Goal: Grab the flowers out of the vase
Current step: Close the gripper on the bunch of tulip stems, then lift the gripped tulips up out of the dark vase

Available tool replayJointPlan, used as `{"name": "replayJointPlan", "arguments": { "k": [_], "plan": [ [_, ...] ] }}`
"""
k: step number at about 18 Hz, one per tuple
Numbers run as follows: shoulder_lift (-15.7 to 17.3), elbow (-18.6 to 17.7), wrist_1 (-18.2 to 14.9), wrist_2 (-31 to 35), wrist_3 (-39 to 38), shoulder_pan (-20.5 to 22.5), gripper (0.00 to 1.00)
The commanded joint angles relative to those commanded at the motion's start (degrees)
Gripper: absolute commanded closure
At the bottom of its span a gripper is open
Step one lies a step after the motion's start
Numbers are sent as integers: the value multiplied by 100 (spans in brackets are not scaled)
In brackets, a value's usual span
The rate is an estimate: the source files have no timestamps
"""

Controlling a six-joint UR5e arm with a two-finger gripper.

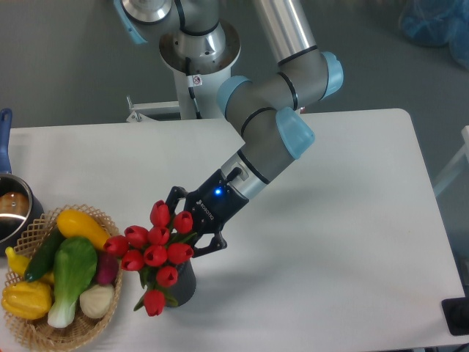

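Note:
The flowers [155, 254], a bunch of red tulip buds with green stems, stand in the dark grey vase [183, 284] near the table's front edge, leaning left over its rim. My gripper [179, 231] reaches down from the upper right into the top of the bunch. Its black fingers [175, 196] are spread on either side of the upper buds, one behind them and one at their right. The blooms hide the fingertips and the stems between them. The vase rests on the table.
A wicker basket [44, 331] at the front left holds a yellow squash, a green vegetable, a dark red-purple one and others, close to the flowers' left side. A steel pot [10, 213] with a blue handle sits at the left edge. The arm crosses the table's middle.

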Motion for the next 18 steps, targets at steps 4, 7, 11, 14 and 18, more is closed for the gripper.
{"name": "replayJointPlan", "arguments": {
  "k": [4, 7, 11, 14, 18],
  "plan": [
    [0, 0, 0, 0, 0, 9, 64],
    [0, -9, 0, -70, -9, 26, 64],
    [9, -26, 0, -290, -9, 44, 66],
    [26, -26, 0, -299, -9, 62, 66],
    [105, -26, 0, -378, -27, 88, 67]
  ]
}}
